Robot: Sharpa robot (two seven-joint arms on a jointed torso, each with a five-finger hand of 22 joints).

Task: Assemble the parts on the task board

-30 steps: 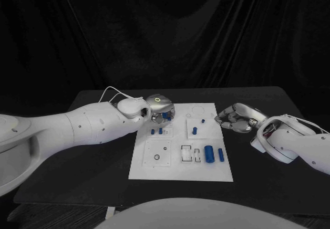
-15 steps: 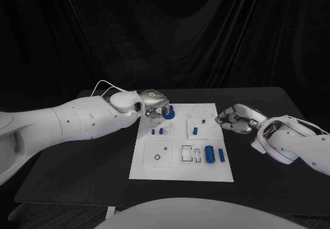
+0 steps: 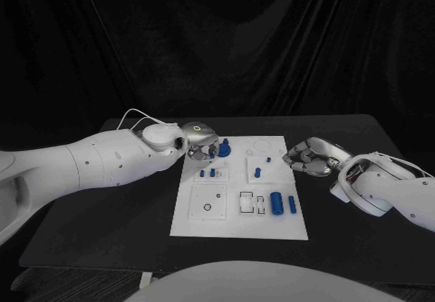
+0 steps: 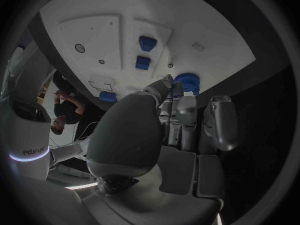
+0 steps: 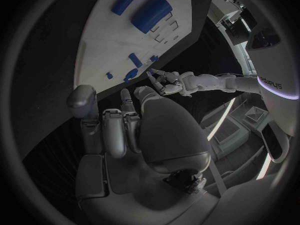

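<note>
On black table (image 3: 109, 207), white task board (image 3: 237, 226); dark drapes behind

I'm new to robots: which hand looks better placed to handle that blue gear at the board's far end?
The left hand: its fingers are already at the gear on the board. The right hand hangs curled beside the board's right edge, holding nothing.

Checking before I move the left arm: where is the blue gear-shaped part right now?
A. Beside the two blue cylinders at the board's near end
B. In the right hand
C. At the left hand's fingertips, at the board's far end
C: the gear-shaped part sits at the left hand fingertips at the task board far end, seen too in the left wrist view.
</note>
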